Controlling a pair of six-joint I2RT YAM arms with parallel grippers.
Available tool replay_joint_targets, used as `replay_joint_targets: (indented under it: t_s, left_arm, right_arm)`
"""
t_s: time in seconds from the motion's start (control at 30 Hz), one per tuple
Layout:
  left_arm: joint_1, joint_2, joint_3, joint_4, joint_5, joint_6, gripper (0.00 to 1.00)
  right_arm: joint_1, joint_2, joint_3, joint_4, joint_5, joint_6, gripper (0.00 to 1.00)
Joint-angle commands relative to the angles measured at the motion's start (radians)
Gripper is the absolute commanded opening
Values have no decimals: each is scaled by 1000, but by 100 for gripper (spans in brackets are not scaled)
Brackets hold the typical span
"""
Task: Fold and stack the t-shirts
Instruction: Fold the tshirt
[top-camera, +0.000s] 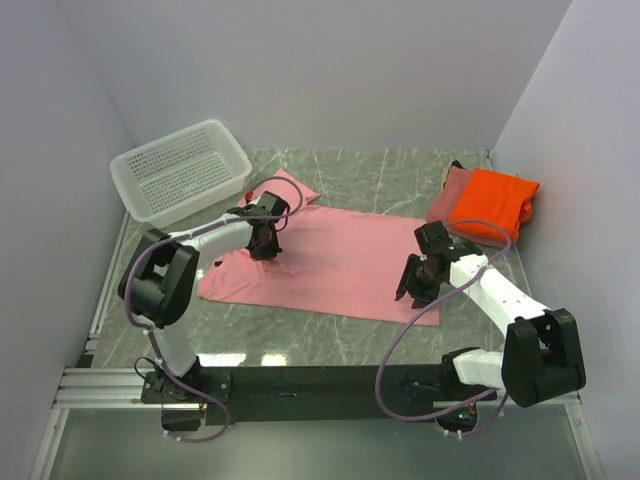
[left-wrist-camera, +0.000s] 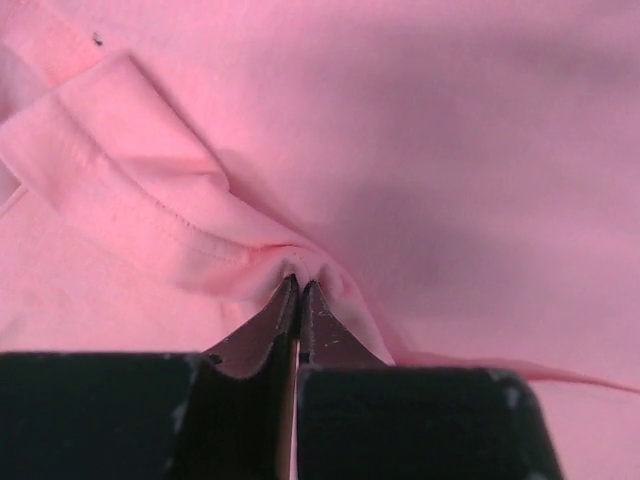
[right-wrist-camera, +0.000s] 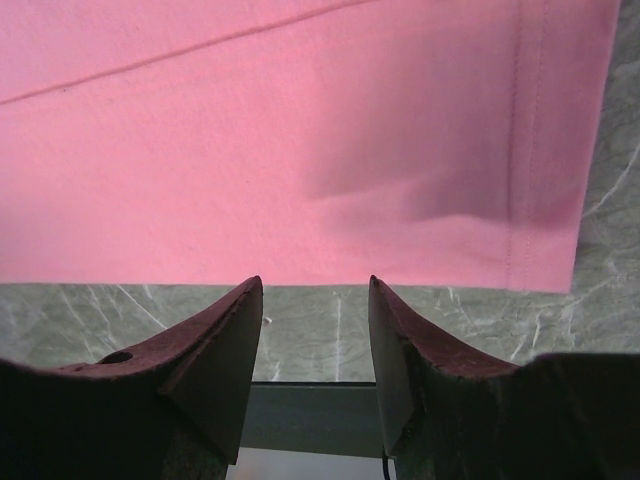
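Lying spread flat on the grey marble-patterned table, the light pink short-sleeved cloth t-shirt fills the middle of the top view and has its near-side sleeve folded in. At the upper right of the frame the bright orange t-shirt sits folded on top of the dusty rose t-shirt, which appears folded too, so that pile looks finished as far as it goes.

By my reading, two shirts are done and the pink one remains to be folded and added to the pile. The left arm's jaws are pinched tight on a bunched ridge of pink cloth in the middle of the shirt's left part. The right arm's jaws stand wide and hold nothing, just off the hem at the shirt's lower right corner. A white perforated plastic basket sits at the upper left, apart from the shirts.
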Motion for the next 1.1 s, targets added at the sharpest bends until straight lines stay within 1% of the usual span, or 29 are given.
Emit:
replay_joint_targets:
  t_s: [0.0,0.23,0.33,0.43,0.53,0.57,0.63,0.67,0.7,0.77,0.83,0.93,1.03,1.07]
  left_arm:
    - [-5,36,89,-27,-16,50,5]
    - [-5,91,176,-47,-15,90,6]
    - [-7,96,192,-30,5,101,7]
    - [-8,105,209,-21,19,115,11]
    - [-8,116,224,-9,34,129,25]
    - [-8,116,232,-4,37,133,36]
    - [-13,117,239,2,42,141,46]
    - [-14,116,245,7,45,141,53]
    - [-19,111,249,10,45,141,57]
    - [-22,99,256,7,40,139,64]
    - [-24,84,255,2,34,126,66]
    - [-24,41,232,-24,-16,81,70]
    - [-22,10,181,-59,-64,34,77]
    - [-24,-2,167,-59,-70,26,77]
  right_arm:
    - [12,0,-10,24,-11,6,54]
    - [23,0,-19,30,-17,10,54]
    - [27,2,-20,31,-19,12,54]
    - [35,6,-20,31,-22,12,53]
    - [41,14,-17,31,-23,14,53]
    - [47,17,-14,31,-23,14,53]
    - [50,22,-13,33,-25,17,53]
    - [58,25,-14,34,-25,17,53]
    - [59,26,-13,36,-26,18,53]
    - [66,31,-11,39,-28,21,53]
    - [76,36,-10,40,-28,26,53]
    - [87,39,-13,45,-30,30,53]
    - [101,43,-16,53,-33,35,53]
    - [104,46,-19,57,-34,37,53]
